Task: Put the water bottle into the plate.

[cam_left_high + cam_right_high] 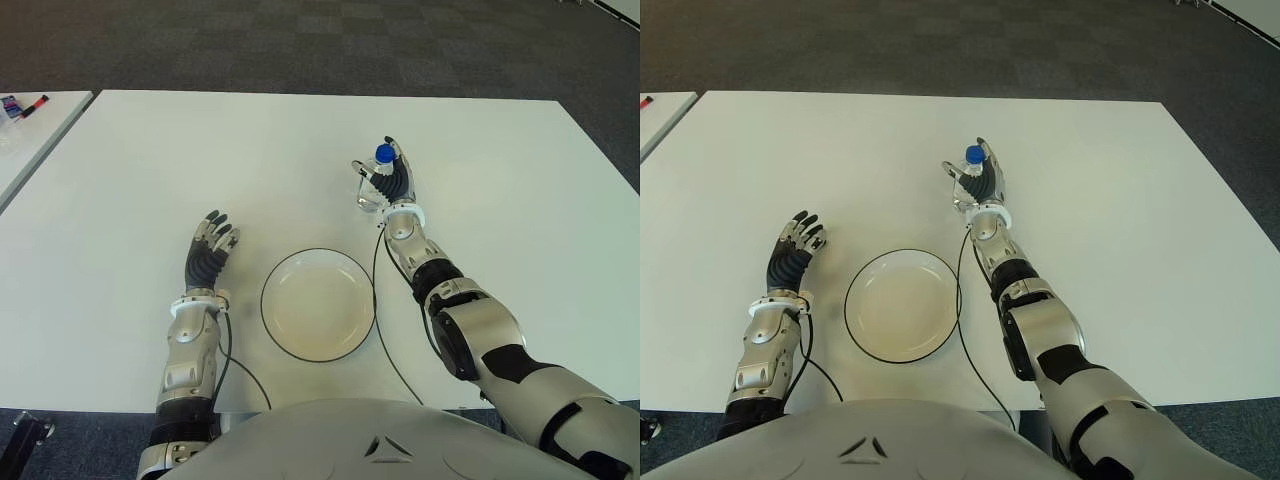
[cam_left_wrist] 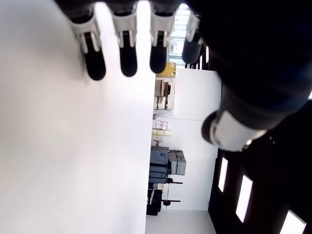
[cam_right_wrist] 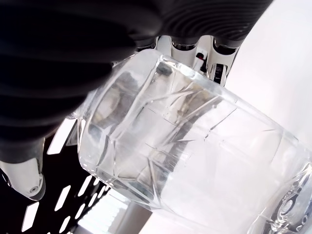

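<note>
Water bottle (image 1: 374, 178) between the open fingers and thumb of my right hand (image 1: 392, 183), not gripped yet, standing on the counter (image 1: 120, 180) beyond the plate (image 1: 318, 304), my left hand (image 1: 208, 252) left of the plate, fingers loosely extended, holding nothing.

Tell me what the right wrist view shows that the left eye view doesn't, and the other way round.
Only the right wrist view shows, from close by, the clear ribbed wall of the water bottle with open fingers beside it. The left eye view shows the bottle's blue cap, the empty plate nearer the robot, the open left hand left of the plate, and the white table. Both show the right hand open around the bottle.
</note>
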